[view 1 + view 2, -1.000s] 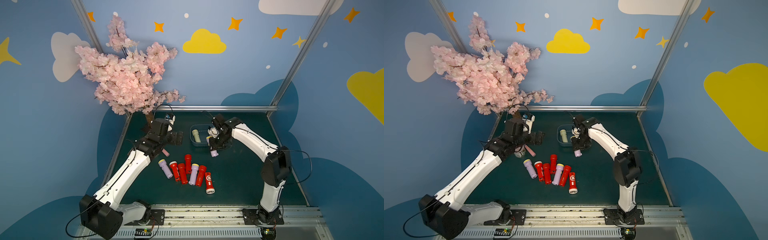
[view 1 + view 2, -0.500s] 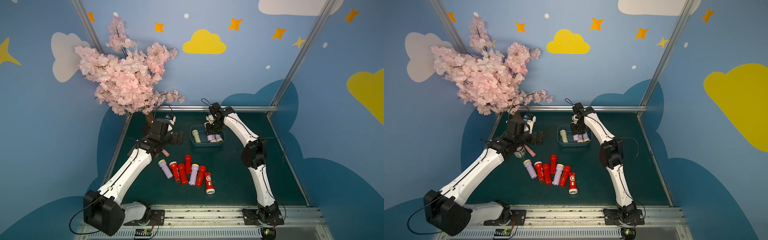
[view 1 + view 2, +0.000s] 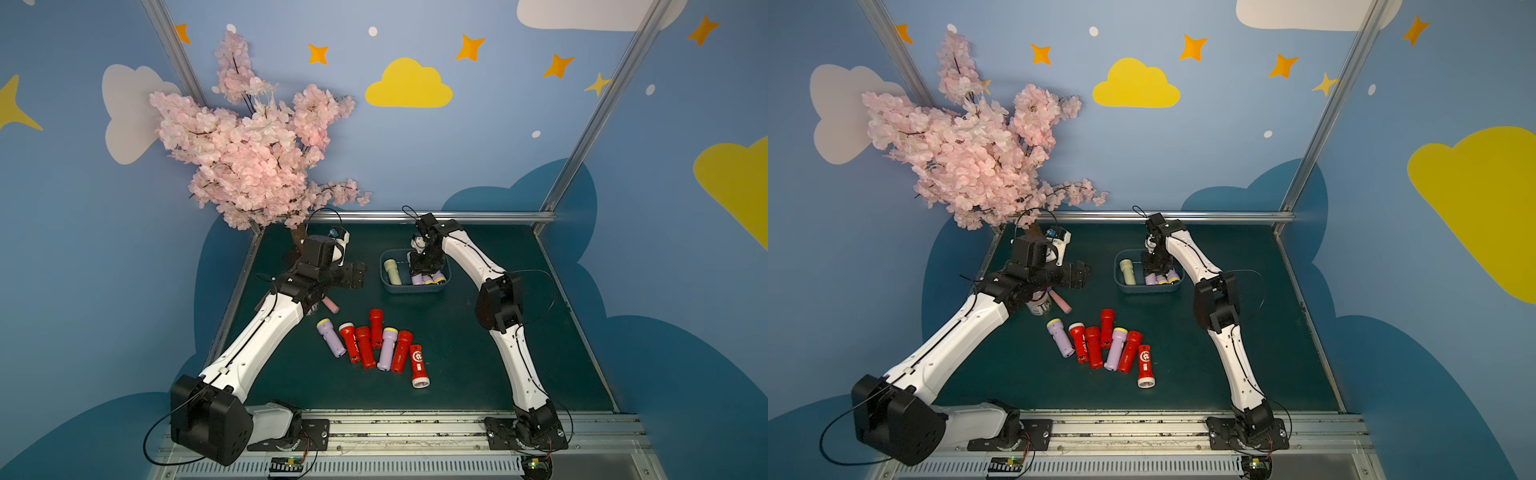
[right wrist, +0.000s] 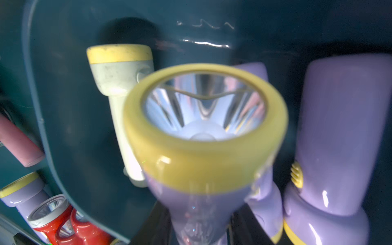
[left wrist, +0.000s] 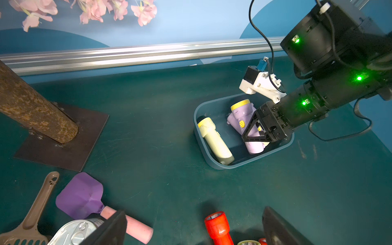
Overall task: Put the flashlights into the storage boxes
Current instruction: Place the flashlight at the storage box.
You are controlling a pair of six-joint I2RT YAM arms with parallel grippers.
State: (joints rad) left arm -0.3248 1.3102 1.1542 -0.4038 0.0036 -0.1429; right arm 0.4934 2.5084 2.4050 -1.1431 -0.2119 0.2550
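The slate-blue storage box (image 3: 413, 288) (image 3: 1148, 289) (image 5: 198, 135) stands at the back of the mat. In it lie a pale green flashlight (image 3: 392, 272) (image 5: 214, 140) (image 4: 118, 80) and two lavender flashlights (image 4: 339, 127). My right gripper (image 3: 424, 266) (image 5: 261, 131) (image 4: 199, 224) is down inside the box, shut on a third lavender flashlight (image 4: 203, 137) with a yellow head. Several red and lavender flashlights (image 3: 374, 345) (image 3: 1104, 345) lie in a row mid-mat. My left gripper (image 3: 353, 274) (image 5: 194, 222) hangs open left of the box, above a red flashlight (image 5: 218, 229), holding nothing.
A pink blossom tree (image 3: 253, 158) stands at the back left, its trunk (image 5: 36, 114) on a metal plate. Beneath my left arm lie a purple scoop with a pink handle (image 5: 80, 197), a brown slotted scoop (image 5: 34, 212) and a tin can (image 5: 78, 231).
My right arm swung from the front of the box up and back over it, carrying the lavender flashlight down into the box. The left arm has hardly moved.
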